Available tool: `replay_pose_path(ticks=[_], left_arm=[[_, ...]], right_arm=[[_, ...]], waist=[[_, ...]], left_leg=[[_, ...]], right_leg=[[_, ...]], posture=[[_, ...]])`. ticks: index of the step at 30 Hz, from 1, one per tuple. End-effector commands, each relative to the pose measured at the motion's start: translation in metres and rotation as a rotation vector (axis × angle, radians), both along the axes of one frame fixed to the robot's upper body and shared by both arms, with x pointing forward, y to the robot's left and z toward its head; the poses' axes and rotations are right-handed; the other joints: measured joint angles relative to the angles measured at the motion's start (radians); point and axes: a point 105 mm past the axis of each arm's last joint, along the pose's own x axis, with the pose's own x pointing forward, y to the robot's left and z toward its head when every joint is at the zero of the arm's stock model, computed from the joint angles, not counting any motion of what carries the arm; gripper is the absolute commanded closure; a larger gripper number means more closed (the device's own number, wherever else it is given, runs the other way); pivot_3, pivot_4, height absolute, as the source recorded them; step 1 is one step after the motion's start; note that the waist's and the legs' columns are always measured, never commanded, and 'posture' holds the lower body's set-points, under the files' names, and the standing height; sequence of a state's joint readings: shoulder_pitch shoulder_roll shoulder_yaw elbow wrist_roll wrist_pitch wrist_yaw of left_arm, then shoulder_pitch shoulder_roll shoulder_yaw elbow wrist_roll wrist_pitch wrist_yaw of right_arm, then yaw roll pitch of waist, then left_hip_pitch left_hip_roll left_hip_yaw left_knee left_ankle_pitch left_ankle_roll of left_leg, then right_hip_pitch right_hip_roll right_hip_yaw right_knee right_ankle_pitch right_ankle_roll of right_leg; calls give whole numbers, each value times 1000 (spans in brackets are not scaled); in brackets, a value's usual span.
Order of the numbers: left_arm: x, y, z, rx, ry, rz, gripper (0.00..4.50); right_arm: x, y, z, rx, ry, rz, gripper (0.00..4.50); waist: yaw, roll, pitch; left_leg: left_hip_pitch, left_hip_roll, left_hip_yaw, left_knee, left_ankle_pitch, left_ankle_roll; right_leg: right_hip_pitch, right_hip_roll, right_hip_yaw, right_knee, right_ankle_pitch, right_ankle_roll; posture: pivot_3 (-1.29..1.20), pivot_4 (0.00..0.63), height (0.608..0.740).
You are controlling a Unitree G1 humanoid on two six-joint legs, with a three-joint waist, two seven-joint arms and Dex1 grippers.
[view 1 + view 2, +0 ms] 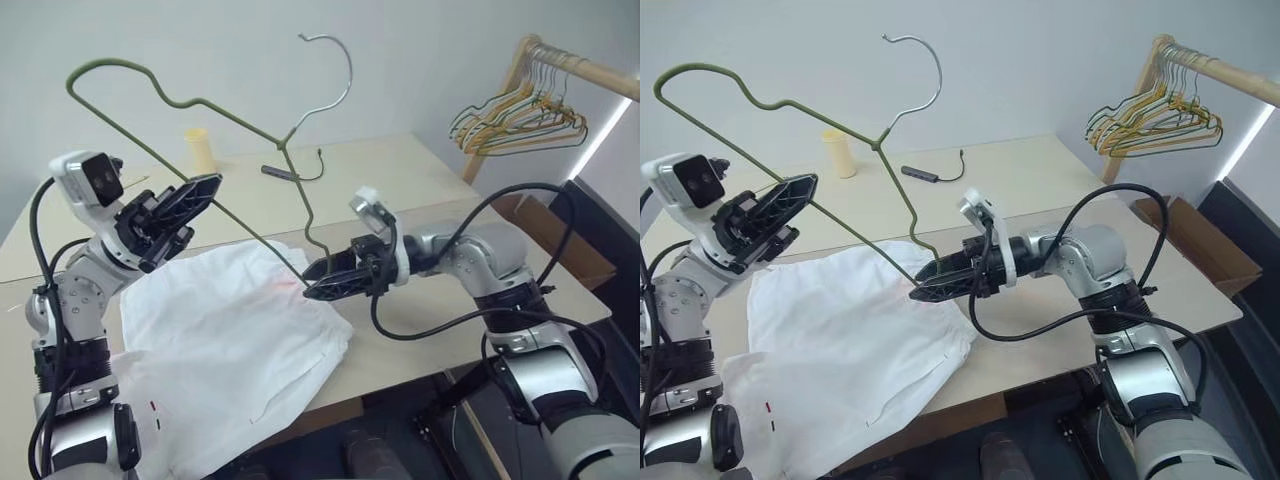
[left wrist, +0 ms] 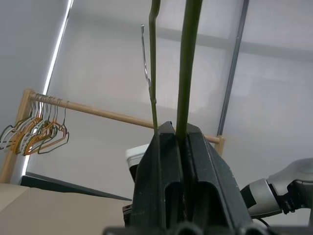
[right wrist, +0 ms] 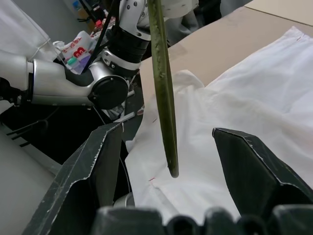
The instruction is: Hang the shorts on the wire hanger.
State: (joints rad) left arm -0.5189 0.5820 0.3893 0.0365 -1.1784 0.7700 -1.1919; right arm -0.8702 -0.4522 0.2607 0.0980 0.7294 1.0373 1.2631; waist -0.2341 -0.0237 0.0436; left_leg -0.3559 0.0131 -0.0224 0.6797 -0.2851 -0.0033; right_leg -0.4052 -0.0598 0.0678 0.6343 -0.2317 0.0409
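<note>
The wire hanger (image 1: 232, 117), thin olive wire with a pale hook, is held up above the table, tilted. My left gripper (image 1: 205, 185) is shut on its long bottom wire; in the left wrist view the wire (image 2: 188, 73) rises from between the closed fingers (image 2: 161, 161). The white shorts (image 1: 230, 340) lie spread on the table's front left, partly over the edge. My right gripper (image 1: 312, 282) is open just above the shorts' right edge. The hanger's low end (image 3: 164, 98) hangs between its fingers (image 3: 244, 161) without touching either.
A wooden rack with a bunch of coloured hangers (image 1: 520, 115) stands at the back right. A yellow cup (image 1: 201, 150) and a dark cable (image 1: 285, 172) lie on the far part of the table (image 1: 420, 180). A cardboard box (image 1: 560, 240) sits to the right.
</note>
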Motion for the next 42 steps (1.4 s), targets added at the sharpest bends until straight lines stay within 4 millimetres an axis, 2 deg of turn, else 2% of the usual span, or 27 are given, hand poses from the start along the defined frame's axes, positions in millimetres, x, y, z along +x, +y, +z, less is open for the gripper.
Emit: replay_pose_path(ticks=[1, 7, 9, 12, 13, 17, 21, 23, 26, 28, 30, 32, 34, 37, 42], left_arm=[[-5, -4, 11, 5, -59, -16, 4500], [-5, -5, 8, 10, -51, -23, 4500], [-5, -5, 6, 13, -47, -27, 4500], [-2, -8, 1, 31, -41, -3, 4500], [-2, -11, -3, 54, -42, 6, 4248], [3, -20, -20, 156, -28, 48, 3108], [13, -18, -53, 340, 36, 121, 1755], [20, -9, -63, 452, 54, 215, 1095], [20, 3, -89, 828, -26, 319, 116], [15, 8, -99, 951, -60, 319, 52], [3, 9, -105, 1012, -95, 267, 52], [-8, 9, -108, 1054, -126, 218, 52], [-14, 10, -111, 1082, -135, 201, 52], [-21, 12, -118, 1130, -138, 190, 52], [-28, 11, -123, 1146, -131, 187, 52]], right_arm=[[-2, 2, 16, 31, -40, 16, 1884], [2, 3, 15, 31, -34, -11, 4058], [4, 2, 15, 33, -35, -24, 4424], [6, 2, 15, 36, -36, -40, 4424], [6, 1, 15, 37, -36, -49, 4475], [6, -1, 18, 69, -23, -73, 4500], [7, -10, 24, 105, -4, -126, 4500], [6, -26, 21, 93, 33, -177, 4500], [-2, -59, 6, 12, 133, -238, 4500], [-6, -78, -7, -62, 236, -282, 4500], [-15, -95, -20, -157, 243, -296, 4500], [-23, -107, -31, -251, 324, -293, 4500], [-20, -116, -38, -295, 364, -330, 4500], [-22, -132, -53, -377, 493, -301, 4500], [-17, -154, -77, -482, 649, -291, 4500]], waist=[[0, 0, 0], [0, 0, 0], [0, 0, 0], [0, 0, 0], [0, 0, 0], [0, 0, 0], [-1, 0, 0], [-2, 0, 0], [1, 0, 0], [2, 1, 1], [3, 2, 1], [2, 2, 2], [-2, 2, 2], [-3, 2, 2], [0, 3, 3]], left_leg=[[0, 0, 0, 0, 0, 0], [0, 0, 0, 0, 0, 0], [0, 0, 0, 0, 0, 0], [0, 0, 0, 0, 0, 0], [0, 0, 0, 0, 0, 0], [0, 0, 0, 0, 0, 0], [0, 0, 0, 0, 0, 0], [0, 0, 0, 0, 0, 0], [-1, 0, 0, 0, 0, 0], [-1, -1, 0, -1, 0, 0], [-1, -1, 1, -1, 0, 1], [-2, 0, 2, -1, -1, 1], [-2, 1, 3, -1, -1, 1], [1, 2, 5, -1, -1, 1], [2, 2, 11, 0, 0, 2]], right_leg=[[0, 0, 0, 0, 0, 0], [0, 0, 0, 0, 0, 0], [0, 0, 0, 0, 0, 0], [0, 0, 0, 0, 0, 0], [0, 0, 0, 0, 0, 0], [0, 0, 0, 0, 0, 0], [0, 0, 0, 0, 0, 0], [0, 0, 0, 0, 0, 0], [0, 0, 0, -1, 0, 0], [0, 0, 0, -3, 0, 0], [0, -1, 0, -4, -1, 1], [0, 0, 0, -4, -1, 1], [-1, 1, 0, -4, -2, 2], [1, 2, 2, -4, -6, 8], [2, 2, 4, -4, -6, 9]], posture=[[-201, 0, 740], [-201, 0, 740], [-201, 0, 740], [-207, 0, 740], [-207, 0, 740], [-212, 0, 740], [-224, 0, 740], [-233, 0, 740], [-224, 0, 740], [-215, 0, 740], [-212, 0, 740], [-211, 0, 740], [-207, 0, 740], [-195, 0, 740], [-168, 0, 740]])
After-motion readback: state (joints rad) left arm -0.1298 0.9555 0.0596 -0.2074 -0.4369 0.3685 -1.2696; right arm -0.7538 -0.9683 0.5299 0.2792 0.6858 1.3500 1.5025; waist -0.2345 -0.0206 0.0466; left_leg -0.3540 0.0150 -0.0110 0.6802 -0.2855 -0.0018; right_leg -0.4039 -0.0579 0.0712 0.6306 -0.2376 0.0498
